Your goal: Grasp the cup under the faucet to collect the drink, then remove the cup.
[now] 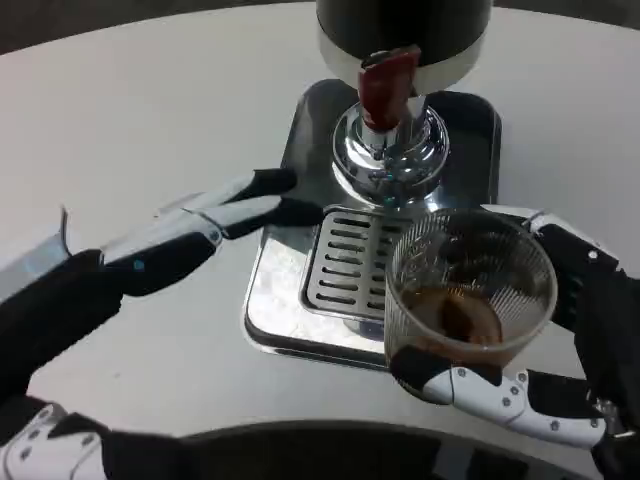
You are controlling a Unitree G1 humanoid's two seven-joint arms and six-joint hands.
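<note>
Here the clear ribbed plastic cup (470,290), with brown drink in its bottom, sits in the right hand (560,330), whose fingers wrap its sides and base. It hangs over the front right part of the shiny drip tray (275,290), just ahead of the slotted grille (345,260) and forward of the chrome faucet (390,150) with its red lever (387,85). The left hand (200,235) holds nothing, fingers stretched out toward the tray's left edge above the white worktop (130,130).

Both hands (190,235) (540,390) have white-and-black fingers (480,390), small screws dotted along them.
</note>
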